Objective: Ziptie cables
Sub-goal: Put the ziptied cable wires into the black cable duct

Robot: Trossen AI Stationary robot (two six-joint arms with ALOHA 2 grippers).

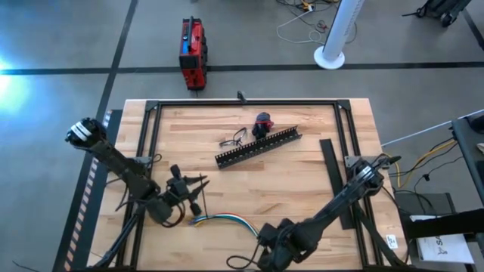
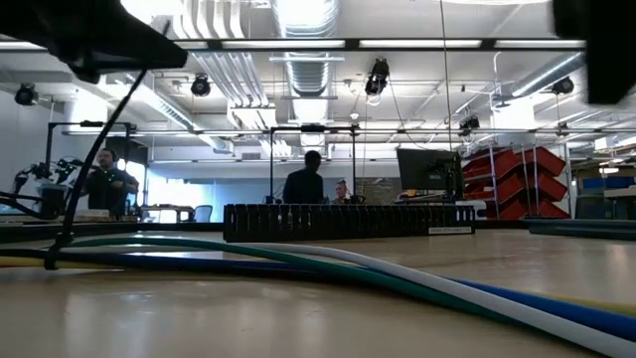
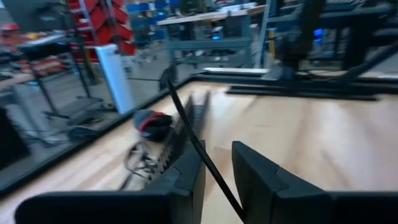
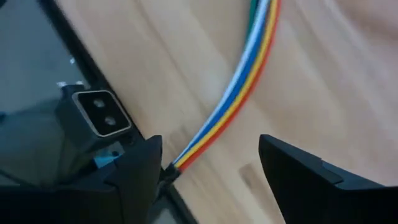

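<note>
The cables (image 1: 221,220), a flat bundle of green, white, blue, yellow and red wires, lie on the wood near the table's near edge and run across the foreground of the low view (image 2: 417,283). My right gripper (image 1: 270,240) is open and low. Its fingers stand on either side of the cables' dark-tipped end (image 4: 177,163) without clearly touching it. My left gripper (image 1: 197,193) hovers just left of the cables' other end, shut on the ziptie (image 3: 186,118), a thin black strip that slants down out of its fingers. My left gripper (image 3: 219,186) pinches the ziptie between its two fingers near one end of the strip (image 3: 225,196). The exact spot is hidden deep between the fingers. The strip runs along the fingers and out past their tips, slanting downward, its far end (image 3: 166,76) down by the cables.
The black comb-slotted duct (image 1: 257,147) lies at mid-table, with a red-and-black lump (image 1: 263,121) and a pair of glasses (image 1: 233,140) beside it. A flat black cover strip (image 1: 333,172) lies to the right. Black frame rails (image 1: 242,103) border the table. People stand in the room behind.
</note>
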